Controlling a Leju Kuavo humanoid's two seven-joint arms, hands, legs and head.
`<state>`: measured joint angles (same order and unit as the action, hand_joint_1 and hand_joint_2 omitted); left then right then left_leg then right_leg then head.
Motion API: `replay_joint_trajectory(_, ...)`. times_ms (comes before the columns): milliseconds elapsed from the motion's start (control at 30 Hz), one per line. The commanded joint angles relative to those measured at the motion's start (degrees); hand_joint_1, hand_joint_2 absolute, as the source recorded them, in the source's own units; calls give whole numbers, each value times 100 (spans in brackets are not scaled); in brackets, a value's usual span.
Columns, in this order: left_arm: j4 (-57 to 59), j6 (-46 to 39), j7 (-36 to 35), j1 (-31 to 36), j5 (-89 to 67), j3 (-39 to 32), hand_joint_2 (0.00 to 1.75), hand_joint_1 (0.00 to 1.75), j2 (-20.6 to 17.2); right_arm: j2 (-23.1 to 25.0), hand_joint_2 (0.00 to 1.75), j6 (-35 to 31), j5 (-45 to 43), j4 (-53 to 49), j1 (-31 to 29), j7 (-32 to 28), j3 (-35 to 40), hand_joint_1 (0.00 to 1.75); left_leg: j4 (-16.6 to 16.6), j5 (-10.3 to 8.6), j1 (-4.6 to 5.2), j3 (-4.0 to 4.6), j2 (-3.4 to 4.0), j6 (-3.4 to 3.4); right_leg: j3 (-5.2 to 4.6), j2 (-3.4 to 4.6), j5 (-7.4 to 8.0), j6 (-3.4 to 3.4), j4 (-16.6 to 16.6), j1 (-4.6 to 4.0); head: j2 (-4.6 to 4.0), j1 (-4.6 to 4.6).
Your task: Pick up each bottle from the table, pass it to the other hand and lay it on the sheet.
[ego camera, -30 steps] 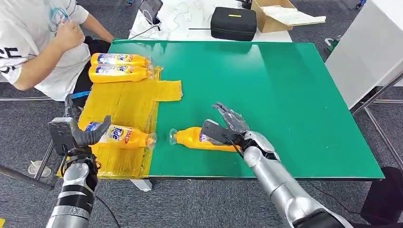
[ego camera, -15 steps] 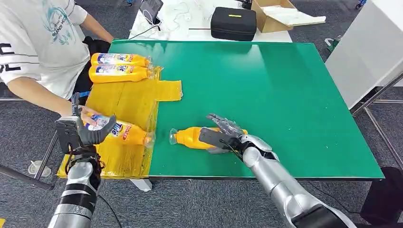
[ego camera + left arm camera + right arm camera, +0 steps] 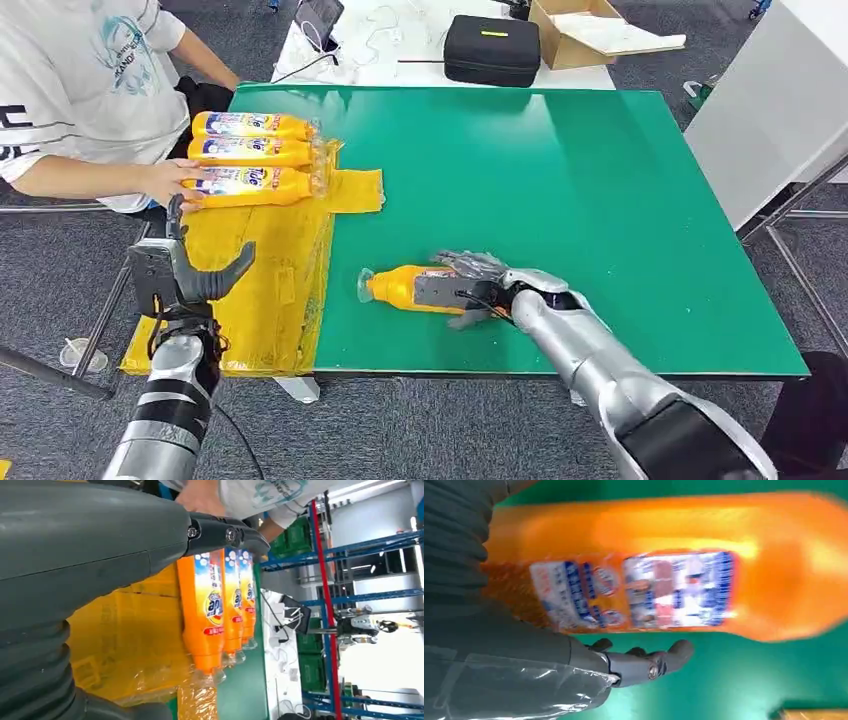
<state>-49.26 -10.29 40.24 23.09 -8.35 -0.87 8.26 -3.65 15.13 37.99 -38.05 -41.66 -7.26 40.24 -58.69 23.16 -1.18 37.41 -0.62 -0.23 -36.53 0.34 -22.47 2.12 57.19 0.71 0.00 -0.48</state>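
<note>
An orange bottle [image 3: 398, 288] lies on its side on the green table [image 3: 560, 170], cap toward the yellow sheet [image 3: 262, 250]. My right hand [image 3: 472, 287] lies over its body, fingers extended along its far side. In the right wrist view the bottle [image 3: 664, 570] sits against the palm, and green shows between it and the thumb [image 3: 644, 662]. My left hand [image 3: 188, 275] hovers open over the sheet's near left part, holding nothing. Three bottles [image 3: 255, 152] lie side by side at the sheet's far end; the left wrist view shows them [image 3: 207, 610] past my left hand [image 3: 100, 545].
A person sits at the table's far left, one hand [image 3: 170, 182] on the nearest of the three bottles. Behind the green table a white table carries a black case [image 3: 492, 48] and a cardboard box [image 3: 590, 30]. A white cabinet [image 3: 770, 100] stands at the right.
The person carried the bottle from the sheet's near part up beside the other two. My right hand came down over the bottle on the table. My left hand drifted slightly right.
</note>
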Motion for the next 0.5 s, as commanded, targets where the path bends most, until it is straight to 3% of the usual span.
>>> replay_joint_trajectory(33, 608, 50, -24, 301, 31, -81, 175, 0, 19, -221, 175, 352, 126, 629, -695, 135, 1149, 0, 0, 5, 3, -11, 7, 5, 10, 1, -4, -4, 1, 1, 0, 0)
replay_joint_trajectory(267, 624, 37, -24, 300, 22, -90, 175, 0, 31, -209, 175, 336, 131, 634, -641, 154, 1229, 0, -1, 8, 3, -21, 3, 7, 19, -5, -9, -7, 3, -1, 0, -2)
replay_joint_trajectory(300, 659, 41, -24, 314, 9, -89, 175, 0, 30, -208, 175, 389, 67, 662, -651, 151, 1247, 14, -1, 6, 4, -14, 3, 6, 12, -4, -6, -5, 2, 0, 0, -4)
replay_joint_trajectory(333, 688, 55, -24, 318, 11, -91, 175, 0, 37, -212, 175, 392, 54, 672, -638, 153, 1254, 45, -2, 11, 4, -28, 7, 9, 25, -3, -10, -8, 2, -1, 2, -2)
replay_joint_trajectory(367, 717, 35, -24, 330, 2, -94, 175, 0, 48, -209, 175, 367, 55, 680, -598, 150, 1284, 154, -2, 8, 3, -21, 5, 7, 19, -4, -8, -6, 2, -1, 0, -2)
replay_joint_trajectory(400, 725, 38, -24, 336, -14, -82, 175, 0, 52, -200, 175, 355, -8, 699, -561, 136, 1257, 175, -1, 5, 2, -15, 4, 6, 13, -5, -5, -5, 1, -1, 0, -2)
replay_joint_trajectory(500, 692, 48, -24, 343, -8, -76, 175, 0, 81, -151, 175, 217, -110, 728, -418, 87, 1275, 175, 3, 8, 0, -33, -3, 9, 35, -15, -10, -9, -5, -5, 0, -2)
